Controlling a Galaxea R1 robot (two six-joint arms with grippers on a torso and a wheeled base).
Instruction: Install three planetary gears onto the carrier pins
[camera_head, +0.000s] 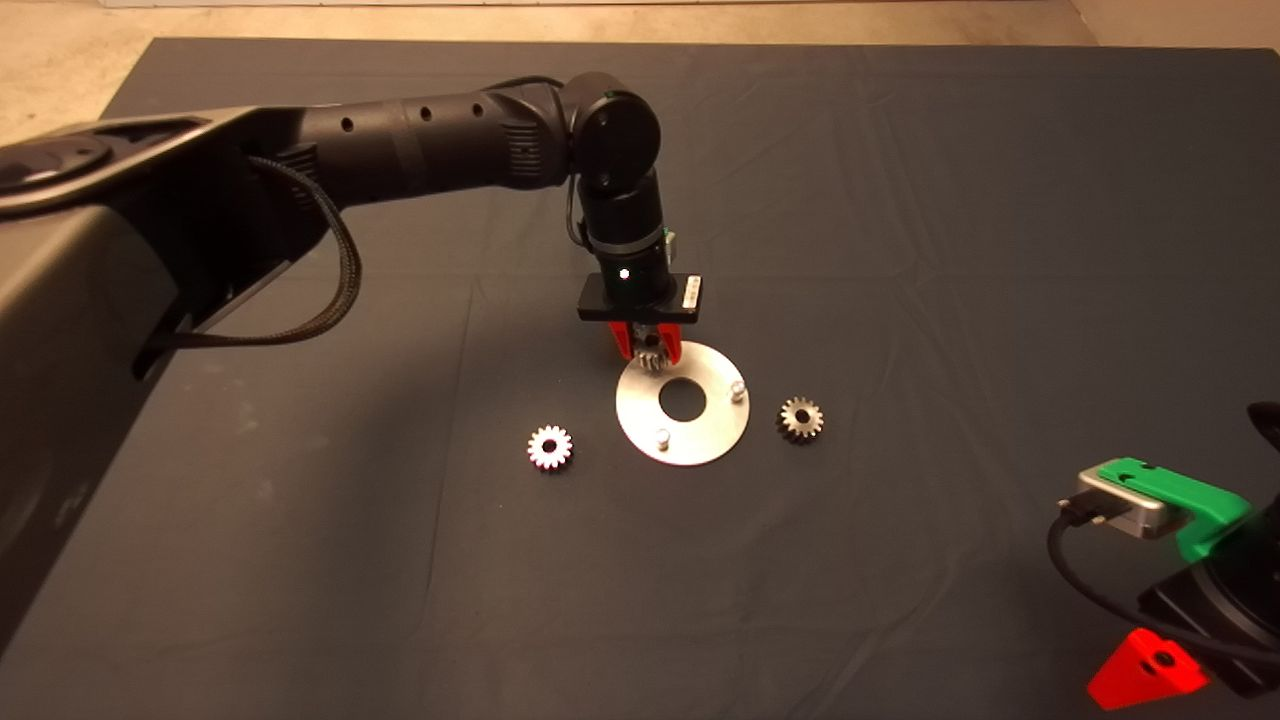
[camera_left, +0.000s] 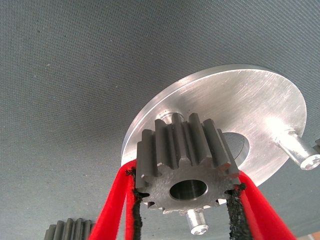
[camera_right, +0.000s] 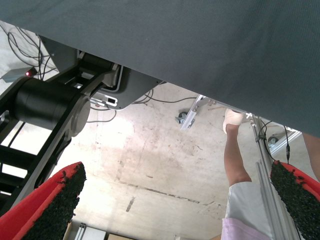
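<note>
Left pincer (camera_head: 649, 349) hangs at the far rim of the carrier disc (camera_head: 700, 440), its red fingers (camera_left: 116, 210) closed on one planetary gear (camera_left: 186, 167), gripping it by the toothed edge. In the left wrist view the gear sits just above the disc, with the foot of one carrier pin (camera_left: 165, 118) showing behind it; whether the bore is lined up with that pin cannot be told. Two other pins (camera_head: 738, 389) (camera_head: 662, 436) stand bare on the disc. Two more gears lie flat on the tabletop (camera_head: 900, 250), one (camera_head: 549, 447) beside the disc on the left arm's side, the other (camera_head: 800, 418) just beside it on the opposite side. Right pincer (camera_head: 1150, 675) waits at the lower right edge, fingers apart and holding nothing; its wrist view shows the floor and a person's leg (camera_right: 237, 165).

Likely risk: if the bore is off-centre or the gear tilts, it could catch on the pin tip, jam, or push the loose disc across the mat. The grip on the tooth tips is narrow, so the gear could twist or slip.

Gears are grey metal, small and thick, with straight teeth and a smooth round bore. The disc is flat, bright, brushed metal with a large centre hole. Pins are short, shiny studs. The mat is dark, woven and faintly creased.
</note>
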